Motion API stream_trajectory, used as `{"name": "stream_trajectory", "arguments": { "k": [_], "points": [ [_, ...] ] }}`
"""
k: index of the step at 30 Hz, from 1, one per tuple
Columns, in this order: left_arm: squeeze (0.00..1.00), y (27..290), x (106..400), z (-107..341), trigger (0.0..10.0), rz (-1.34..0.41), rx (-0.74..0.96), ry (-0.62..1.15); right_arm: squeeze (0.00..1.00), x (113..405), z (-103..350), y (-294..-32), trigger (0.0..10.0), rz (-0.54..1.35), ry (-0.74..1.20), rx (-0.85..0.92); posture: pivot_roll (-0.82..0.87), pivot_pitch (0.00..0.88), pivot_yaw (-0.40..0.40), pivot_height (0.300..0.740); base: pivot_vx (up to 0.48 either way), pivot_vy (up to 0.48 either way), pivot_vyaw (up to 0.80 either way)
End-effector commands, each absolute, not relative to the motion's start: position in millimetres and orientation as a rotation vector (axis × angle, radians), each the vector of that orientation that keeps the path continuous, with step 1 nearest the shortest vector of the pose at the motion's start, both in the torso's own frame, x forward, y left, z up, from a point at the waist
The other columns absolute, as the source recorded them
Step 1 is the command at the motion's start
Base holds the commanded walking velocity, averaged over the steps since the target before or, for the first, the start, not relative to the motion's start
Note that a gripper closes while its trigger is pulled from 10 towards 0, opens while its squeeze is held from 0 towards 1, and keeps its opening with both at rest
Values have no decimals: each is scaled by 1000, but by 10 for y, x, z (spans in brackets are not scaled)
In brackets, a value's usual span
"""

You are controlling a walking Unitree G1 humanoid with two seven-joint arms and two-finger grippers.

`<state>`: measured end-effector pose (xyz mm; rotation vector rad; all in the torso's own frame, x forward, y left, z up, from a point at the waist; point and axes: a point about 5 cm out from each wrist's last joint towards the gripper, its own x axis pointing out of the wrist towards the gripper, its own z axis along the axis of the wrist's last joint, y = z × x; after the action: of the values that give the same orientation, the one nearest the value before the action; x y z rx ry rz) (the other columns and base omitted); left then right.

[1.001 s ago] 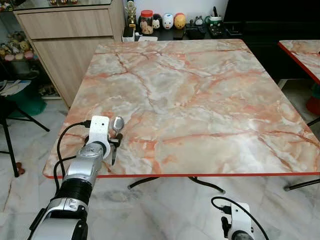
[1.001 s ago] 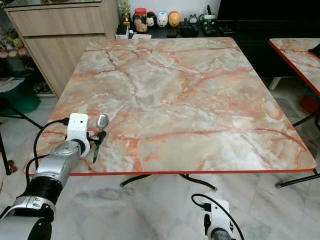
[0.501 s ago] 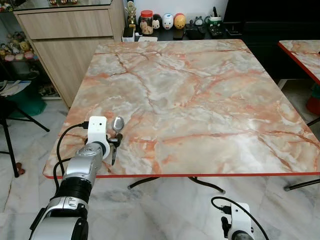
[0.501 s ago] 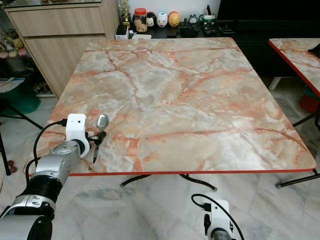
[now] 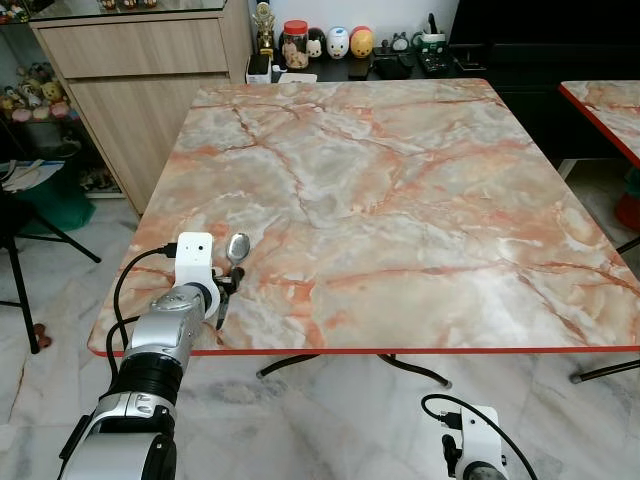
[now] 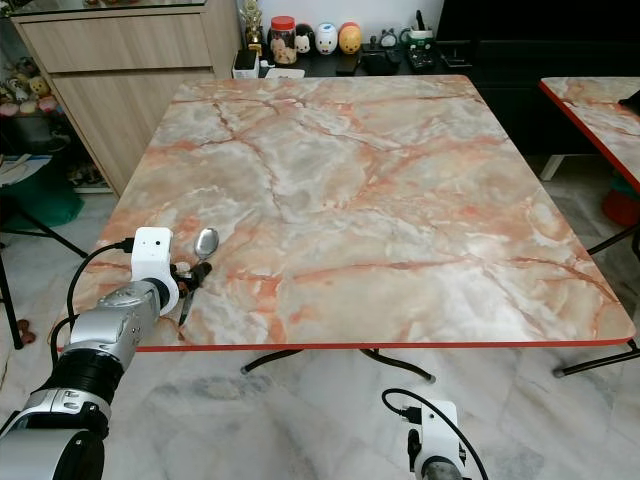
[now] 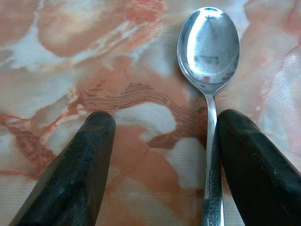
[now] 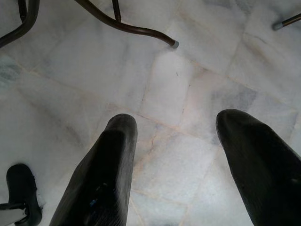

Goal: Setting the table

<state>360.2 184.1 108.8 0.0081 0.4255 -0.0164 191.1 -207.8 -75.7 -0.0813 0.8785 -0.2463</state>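
- The left gripper [image 7: 162,129] sits low over the near left corner of the table [image 5: 400,200], its two blunt, matte black fingers [image 7: 80,165] spread wide apart
- A polished steel spoon [image 7: 209,61] lies flat on the tabletop, oval bowl facing up and mirror-bright, thin handle running back alongside the inner edge of one finger; whether it touches that finger I cannot tell
- Nothing is pinched: the spoon rests on the surface between the splayed fingers, off to one side of the gap
- The tabletop is glossy marble-look, cream and grey clouds veined with salmon-orange, square with rounded corners and a thin red rim
- From the head, the spoon's bowl [image 5: 238,247] gleams just beyond the white camera block [image 5: 194,258] on the ribbed silver wrist
- The right gripper [image 8: 174,141] hangs below table height over pale grey marble floor tiles [image 8: 188,84], its rounded black fingers held well apart, holding nothing
- Dark curved metal table legs [image 8: 127,26] sweep across the floor beyond it
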Motion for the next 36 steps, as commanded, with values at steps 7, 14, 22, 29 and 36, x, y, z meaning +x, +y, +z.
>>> {"name": "stream_trajectory", "arguments": {
  "k": [7, 14, 22, 29, 36],
  "points": [
    [0, 1800, 3486, 841, 0, -55, -18, 534, 0, 1903, -763, -2072, 10000, -245, 885, -82, 59, 66, -10, 740, 0, 0, 0],
    [0, 1780, 3490, 855, 0, -73, -10, 521, 0, 1904, -764, -2069, 10000, -243, 885, -81, 59, 66, -10, 740, 0, 0, 0],
    [0, 1770, 3488, 855, 0, -87, 1, 518, 0, 1909, -762, -2067, 10000, -242, 885, -82, 60, 68, -11, 740, 0, 0, 0],
    [0, 1759, 3481, 849, 0, -93, 13, 520, 0, 1913, -760, -2065, 10000, -241, 884, -83, 60, 68, -12, 740, 0, 0, 0],
    [0, 1766, 3480, 846, 0, -91, 21, 520, 0, 1914, -760, -2061, 10000, -239, 884, -83, 60, 67, -12, 740, 0, 0, 0]
  ]
}}
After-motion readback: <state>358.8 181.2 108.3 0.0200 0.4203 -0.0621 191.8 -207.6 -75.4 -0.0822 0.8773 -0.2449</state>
